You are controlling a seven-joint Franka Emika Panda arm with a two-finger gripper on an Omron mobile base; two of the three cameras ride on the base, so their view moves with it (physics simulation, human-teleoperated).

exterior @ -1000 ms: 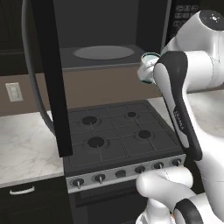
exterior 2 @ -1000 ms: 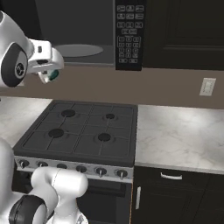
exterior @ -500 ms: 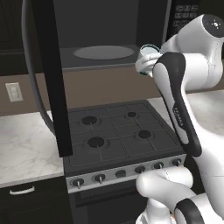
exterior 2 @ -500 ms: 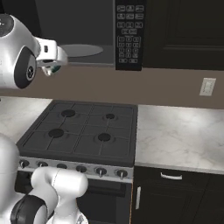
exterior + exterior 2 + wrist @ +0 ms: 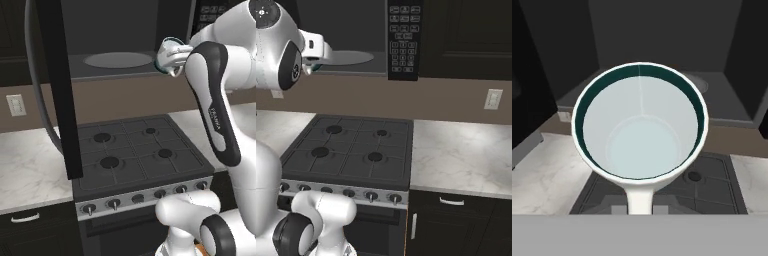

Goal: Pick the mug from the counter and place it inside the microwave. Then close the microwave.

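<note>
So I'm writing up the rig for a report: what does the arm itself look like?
The arm is made of glossy white rounded shells with black bands at the joints and a long black strip down one link, bearing small pale lettering too small to read. A dark round cap sits on a joint. No loose cables show.
</note>
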